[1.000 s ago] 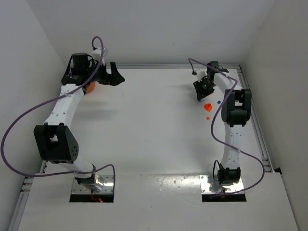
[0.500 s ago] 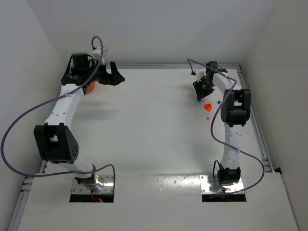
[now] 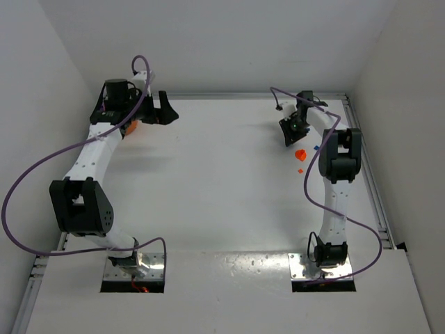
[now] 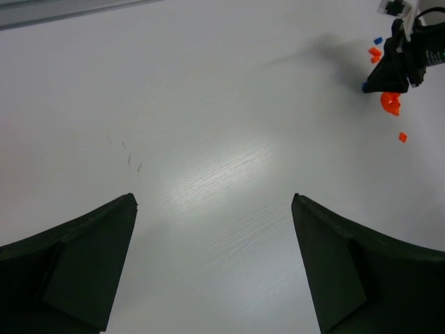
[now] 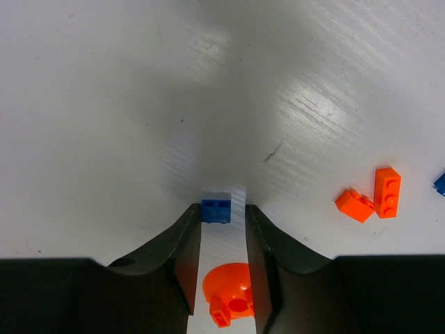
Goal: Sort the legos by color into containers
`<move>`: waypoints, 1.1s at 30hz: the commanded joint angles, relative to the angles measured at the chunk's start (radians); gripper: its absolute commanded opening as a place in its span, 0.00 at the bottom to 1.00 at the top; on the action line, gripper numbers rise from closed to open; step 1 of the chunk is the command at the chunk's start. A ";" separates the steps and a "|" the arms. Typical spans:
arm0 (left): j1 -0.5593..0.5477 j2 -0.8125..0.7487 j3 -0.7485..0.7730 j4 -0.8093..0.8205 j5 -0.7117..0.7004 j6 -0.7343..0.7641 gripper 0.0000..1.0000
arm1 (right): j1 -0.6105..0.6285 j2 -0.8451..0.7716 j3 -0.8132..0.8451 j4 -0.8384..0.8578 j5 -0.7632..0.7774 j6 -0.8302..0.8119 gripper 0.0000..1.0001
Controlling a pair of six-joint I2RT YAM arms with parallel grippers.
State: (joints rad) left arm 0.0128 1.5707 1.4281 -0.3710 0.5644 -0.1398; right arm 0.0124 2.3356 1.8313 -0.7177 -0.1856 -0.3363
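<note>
My right gripper point(image 3: 288, 133) point(image 5: 222, 207) is down at the table at the back right. A small blue brick point(image 5: 216, 210) sits between its fingertips. The jaws are narrow; the brick touches the left finger and a small gap shows to the right one. A round orange piece point(image 5: 229, 292) point(image 3: 300, 154) lies on the table just in front of the tips. Two orange bricks point(image 5: 355, 204) lie to the right. My left gripper point(image 3: 159, 111) point(image 4: 214, 202) is open and empty at the back left. The orange bowl point(image 3: 129, 128) is mostly hidden under the left arm.
A blue brick point(image 3: 315, 147) and a tiny orange brick point(image 3: 300, 170) lie near the right arm. The left wrist view shows the right gripper point(image 4: 400, 59) far off with orange and blue bricks around it. The walls stand close at the back and on both sides.
The right gripper has shifted slightly downward. The left wrist has turned a little. The bricks on the table have not moved.
</note>
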 commanded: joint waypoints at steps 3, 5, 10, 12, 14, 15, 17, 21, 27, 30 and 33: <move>0.004 -0.035 -0.021 0.040 -0.006 -0.009 1.00 | 0.011 0.010 -0.012 0.032 -0.002 0.013 0.29; 0.004 -0.035 -0.031 0.053 -0.006 -0.033 1.00 | 0.020 0.010 -0.021 0.032 -0.002 0.013 0.27; 0.004 -0.061 -0.090 0.115 -0.034 -0.066 1.00 | 0.020 0.010 -0.021 0.020 -0.012 0.022 0.14; 0.004 -0.074 -0.106 0.115 -0.008 -0.020 1.00 | 0.020 0.001 -0.032 -0.015 -0.043 0.052 0.11; 0.004 -0.110 -0.136 0.115 0.049 0.005 1.00 | 0.020 -0.039 -0.041 -0.038 -0.112 0.092 0.09; 0.013 -0.124 -0.174 0.124 0.081 0.032 1.00 | 0.020 -0.050 -0.041 -0.078 -0.145 0.146 0.09; 0.013 -0.159 -0.214 0.152 0.233 0.060 1.00 | 0.020 -0.073 -0.041 -0.115 -0.282 0.213 0.07; 0.015 -0.170 -0.294 0.211 0.409 0.071 1.00 | 0.029 -0.094 -0.006 -0.190 -0.538 0.402 0.05; -0.083 -0.179 -0.328 0.222 0.444 0.091 1.00 | 0.060 -0.205 -0.274 0.058 -0.914 0.802 0.03; -0.175 -0.179 -0.348 0.231 0.373 0.105 0.86 | 0.081 -0.287 -0.430 0.265 -0.995 1.023 0.02; -0.290 -0.129 -0.324 0.175 0.261 0.117 0.61 | 0.092 -0.358 -0.605 0.568 -1.080 1.316 0.02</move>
State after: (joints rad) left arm -0.2024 1.4288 1.0885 -0.1970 0.8886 -0.0601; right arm 0.0910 2.0747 1.3182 -0.4747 -1.0813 0.6205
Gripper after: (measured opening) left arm 0.639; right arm 0.164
